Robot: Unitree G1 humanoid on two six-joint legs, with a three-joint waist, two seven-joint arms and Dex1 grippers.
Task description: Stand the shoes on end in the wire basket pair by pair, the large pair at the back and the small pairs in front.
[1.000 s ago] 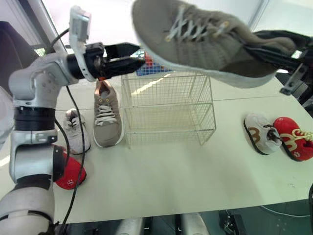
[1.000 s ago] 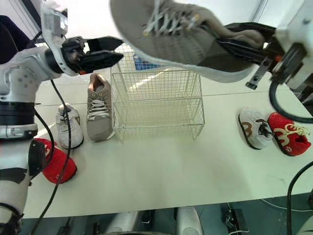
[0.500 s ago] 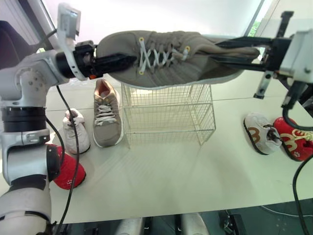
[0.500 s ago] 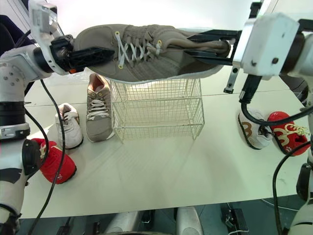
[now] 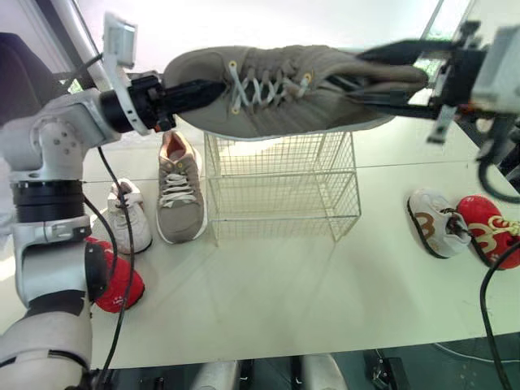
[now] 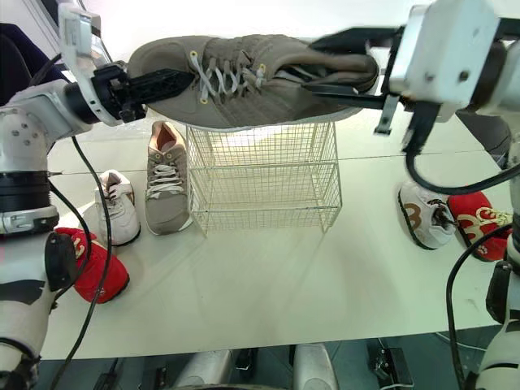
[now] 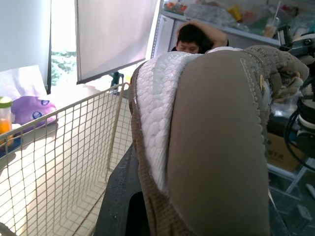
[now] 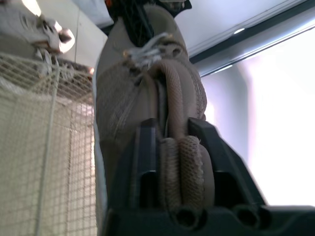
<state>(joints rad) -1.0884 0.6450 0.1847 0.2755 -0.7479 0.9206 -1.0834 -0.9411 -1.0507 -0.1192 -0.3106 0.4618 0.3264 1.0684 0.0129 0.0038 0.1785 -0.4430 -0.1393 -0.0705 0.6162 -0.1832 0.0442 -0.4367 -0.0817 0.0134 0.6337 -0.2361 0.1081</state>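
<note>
Far L on table (image 5: 309, 301): L red shoe (image 5: 118, 283) is lying near the front edge, w/ white shoe (image 5: 132, 226) just behind it. Tan mate (image 5: 180, 195) is lying flat on its sole next to that, toe toward me, just beside the basket's L side. My L gripper (image 5: 215, 88) is sitting at the toe of the big shoe (image 5: 284, 93), clamping it there. Big shoe is hanging roughly level above the basket (image 5: 280, 191), toe pointing L, heel R, laces facing me. Its sole is crossing the basket's top rim in my head views, but can't tell if they're touching. Basket is standing mid-table, open top up. My R gripper (image 8: 174, 135) is opening to let go of the big shoe's heel, padded collar loose between the two fingers. Further R, well apart from the basket, brown-trim shoe (image 5: 435, 230) and R red shoe (image 5: 490, 241) are lying side by side, touching.
</note>
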